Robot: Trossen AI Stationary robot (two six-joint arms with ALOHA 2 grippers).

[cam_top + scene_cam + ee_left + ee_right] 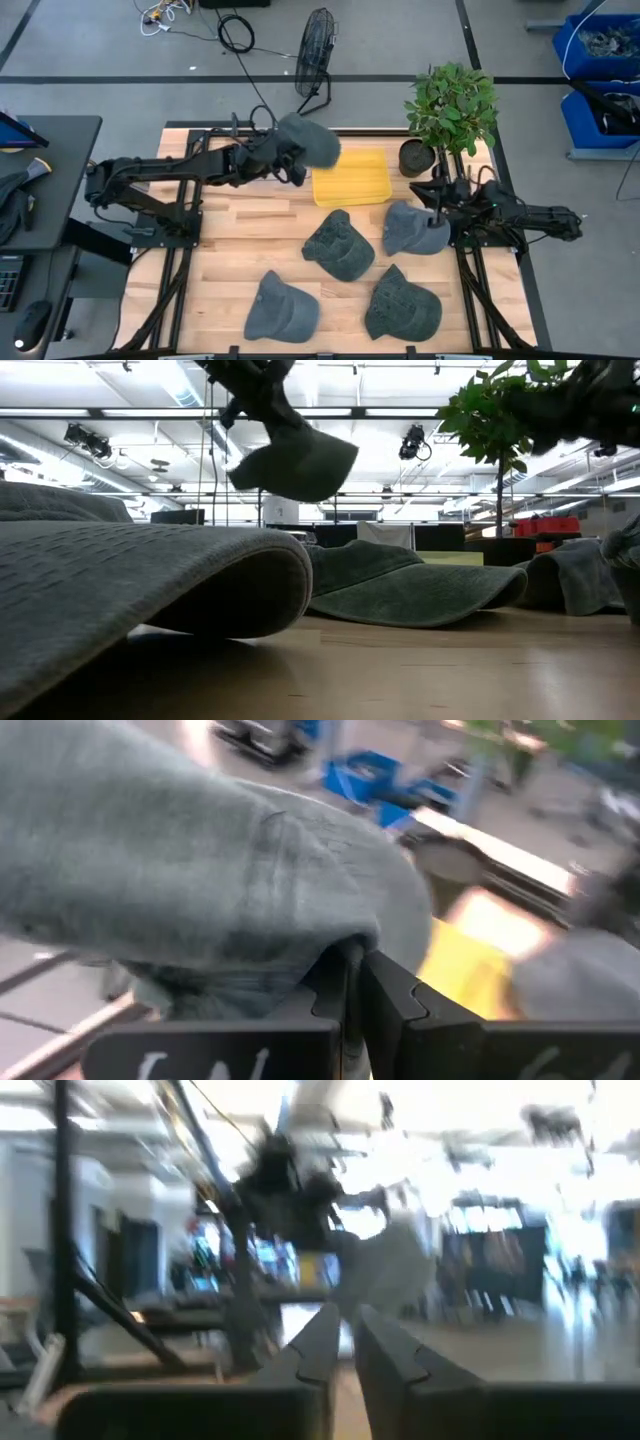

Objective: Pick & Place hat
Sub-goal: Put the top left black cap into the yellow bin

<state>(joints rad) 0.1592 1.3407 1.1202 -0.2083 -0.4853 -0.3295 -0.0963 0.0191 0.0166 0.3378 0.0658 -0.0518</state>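
Carried hat: I have one grey hat [312,140] pinched in the left gripper [292,160], up in the upper middle of the high view, just left of the yellow tray [352,178]. In the low view it hangs clear of the table, so I judge it is mid-transfer and the tray is where it goes.

Why held this way: In the left wrist view the fabric [200,890] bunches right at the fingertips [352,970], so I am gripping an edge of the cloth and the crown droops to one side. That hold looks good enough for a short carry.

Left claw: Clenched nearly flat on the hat's edge; the two dark fingers meet with only cloth between them.

Right claw: The right gripper [440,205] sits at centre right of the high view, well above another hat [415,230] beside the potted plant [452,105]. In its own wrist view the fingers [325,1342] stand close together with a narrow gap and nothing between them, so I read it as empty and starting to open.

Waiting hats: Three more lie on the wooden table [240,230]: one in the middle [340,245], one lower left of centre [280,308], one lower right of centre [403,303].

Tray: It looks bare from above; the carried hat overlaps only its upper left corner in the frame.

Next, as I judge it: Hold the hat up while the open right gripper reaches toward it.
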